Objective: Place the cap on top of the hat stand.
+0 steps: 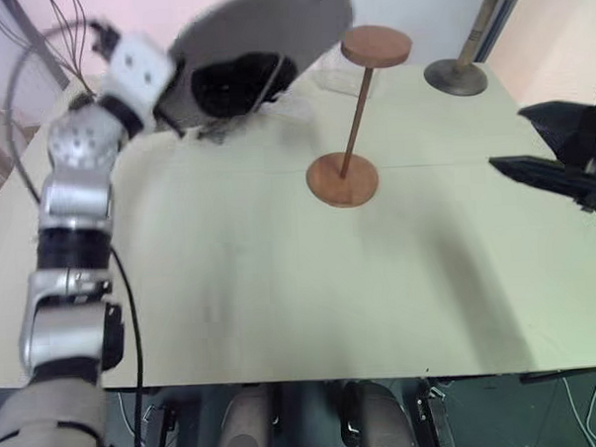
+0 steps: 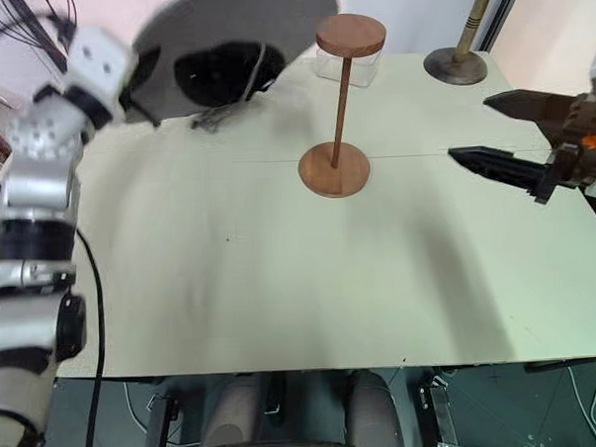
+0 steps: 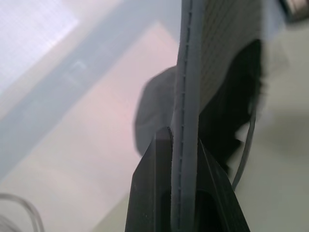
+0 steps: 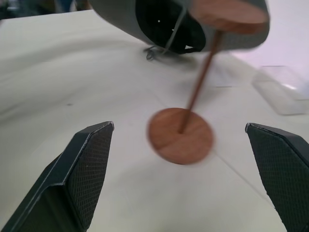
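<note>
Showing, nearest, a bare stretch of pale worktop. To the right, right claw hanging empty above the worktop, its two black fingers spread wide and aimed toward the hat stand. At mid-depth, the hat stand upright on its round base, thin rod rising to a small top disc, nothing on it yet. Farther back on the left, left claw shut tight on the brim edge of the cap, pinching the fabric between both fingers; cap carried in the air, tilted, dark underside facing the camera, its far brim edge close beside the top disc but not over it. Behind the stand, a clear plastic box and a metal stand with a dark round base.

Likely risks from here: thin rod and light base tipping if the brim sweeps sideways into the disc; crown missing the disc because a one-edge grip leaves the soft cap hanging askew; dangling cord snagging the rod; cap sliding off if released off-centre.
</note>
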Robot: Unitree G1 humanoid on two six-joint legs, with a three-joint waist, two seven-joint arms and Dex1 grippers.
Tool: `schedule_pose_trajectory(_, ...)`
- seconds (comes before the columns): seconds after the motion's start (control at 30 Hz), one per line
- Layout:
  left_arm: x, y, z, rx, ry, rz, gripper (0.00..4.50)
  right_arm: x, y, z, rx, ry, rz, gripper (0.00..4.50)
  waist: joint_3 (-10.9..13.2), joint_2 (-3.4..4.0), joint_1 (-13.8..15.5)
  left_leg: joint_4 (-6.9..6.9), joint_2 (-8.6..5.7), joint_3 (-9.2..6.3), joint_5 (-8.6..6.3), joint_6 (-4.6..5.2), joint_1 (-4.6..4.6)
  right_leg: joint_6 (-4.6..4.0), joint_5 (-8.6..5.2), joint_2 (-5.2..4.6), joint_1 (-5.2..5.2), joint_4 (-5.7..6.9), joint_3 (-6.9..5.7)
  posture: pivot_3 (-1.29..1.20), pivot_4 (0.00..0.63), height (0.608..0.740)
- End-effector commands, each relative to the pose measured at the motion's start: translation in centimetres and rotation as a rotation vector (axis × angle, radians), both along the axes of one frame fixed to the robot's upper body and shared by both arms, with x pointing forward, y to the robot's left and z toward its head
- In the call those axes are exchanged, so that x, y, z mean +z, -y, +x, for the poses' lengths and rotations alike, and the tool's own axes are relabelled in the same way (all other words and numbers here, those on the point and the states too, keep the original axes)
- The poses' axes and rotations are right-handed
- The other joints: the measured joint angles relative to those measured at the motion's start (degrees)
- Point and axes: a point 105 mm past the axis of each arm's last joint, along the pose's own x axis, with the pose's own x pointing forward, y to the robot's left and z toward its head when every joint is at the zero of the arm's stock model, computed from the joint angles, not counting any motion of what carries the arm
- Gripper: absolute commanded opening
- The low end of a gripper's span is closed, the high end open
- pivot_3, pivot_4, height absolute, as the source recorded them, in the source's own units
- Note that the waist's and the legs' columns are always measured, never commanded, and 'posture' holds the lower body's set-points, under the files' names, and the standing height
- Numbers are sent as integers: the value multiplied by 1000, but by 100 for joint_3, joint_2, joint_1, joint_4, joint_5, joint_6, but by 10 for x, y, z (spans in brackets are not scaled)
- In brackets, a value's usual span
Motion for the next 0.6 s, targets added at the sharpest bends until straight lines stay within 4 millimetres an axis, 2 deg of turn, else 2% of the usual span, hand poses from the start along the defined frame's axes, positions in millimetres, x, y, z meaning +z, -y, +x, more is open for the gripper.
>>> schedule_pose_trajectory(0.03,51,19,9,-43,25,-168,47,24,7,-11,-26,107,-15,4500,7,-11,13,1,0,0,0,0,2,2,-1,0,2,2,0,0,150,740)
schedule_pose_trajectory(0.17,83,57,15,-116,57,-226,47,24,8,-15,-42,117,-21,4500,13,-21,12,1,-3,-1,2,3,-1,3,-1,-2,4,-4,1,0,150,740)
schedule_pose_trajectory(0.23,98,79,7,-183,110,-200,47,23,9,-18,-52,121,-25,4500,17,-26,9,-1,-3,0,1,4,-1,6,-2,-3,4,-6,1,0,150,740)
schedule_pose_trajectory(0.33,119,115,-14,-331,206,-148,47,23,18,-22,-98,121,-26,4500,25,-34,18,-5,-2,0,1,4,-3,6,-2,-2,-3,-5,1,0,150,740)
schedule_pose_trajectory(0.47,123,140,-33,-417,307,-59,47,26,26,-32,-144,123,-22,4500,28,-37,22,-5,-2,2,1,4,-9,6,-2,-5,-5,-10,1,0,150,740)
schedule_pose_trajectory(0.6,107,149,-50,-391,516,104,47,28,37,-42,-207,131,-18,4500,26,-34,15,-6,0,1,1,4,-1,5,-2,-4,-1,-7,3,0,150,740)
